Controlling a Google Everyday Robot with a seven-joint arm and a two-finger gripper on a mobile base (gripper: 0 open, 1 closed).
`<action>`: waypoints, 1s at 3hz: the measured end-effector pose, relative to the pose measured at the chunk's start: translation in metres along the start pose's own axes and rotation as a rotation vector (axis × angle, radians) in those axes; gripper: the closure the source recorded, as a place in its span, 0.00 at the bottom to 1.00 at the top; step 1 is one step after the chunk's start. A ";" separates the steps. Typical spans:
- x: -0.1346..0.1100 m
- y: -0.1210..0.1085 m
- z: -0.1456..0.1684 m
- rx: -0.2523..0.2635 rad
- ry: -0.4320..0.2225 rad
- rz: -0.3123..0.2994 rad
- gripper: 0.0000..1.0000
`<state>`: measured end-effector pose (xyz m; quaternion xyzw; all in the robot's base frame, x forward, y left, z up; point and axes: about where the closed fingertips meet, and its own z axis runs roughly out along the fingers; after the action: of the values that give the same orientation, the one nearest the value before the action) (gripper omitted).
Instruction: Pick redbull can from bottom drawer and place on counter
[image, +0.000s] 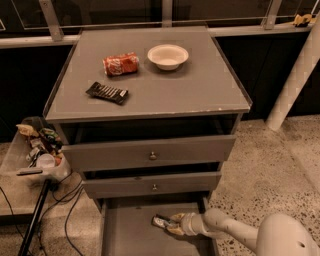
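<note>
The redbull can (160, 221), small and silvery with dark markings, lies on its side on the floor of the bottom drawer (125, 232), which is pulled out. My gripper (173, 224) reaches in from the right, low over the drawer floor, and its fingers are closing on the can's right end. The can rests on the drawer floor. The counter (200, 92) is the flat grey cabinet top above the drawers.
On the counter lie a red-orange soda can (120, 64), a white bowl (168, 56) and a dark snack bar (107, 92). Two knobbed drawers (152, 156) stand slightly open above the bottom one. A bin of clutter (37, 150) and cables sit at the left.
</note>
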<state>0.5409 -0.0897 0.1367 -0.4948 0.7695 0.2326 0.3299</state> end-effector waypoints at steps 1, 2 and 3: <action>0.000 0.000 0.000 0.000 0.000 0.000 0.89; 0.000 0.000 0.000 0.000 0.000 0.000 1.00; 0.003 0.007 -0.013 -0.011 -0.003 -0.003 1.00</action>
<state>0.5298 -0.0974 0.1440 -0.4976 0.7670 0.2371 0.3285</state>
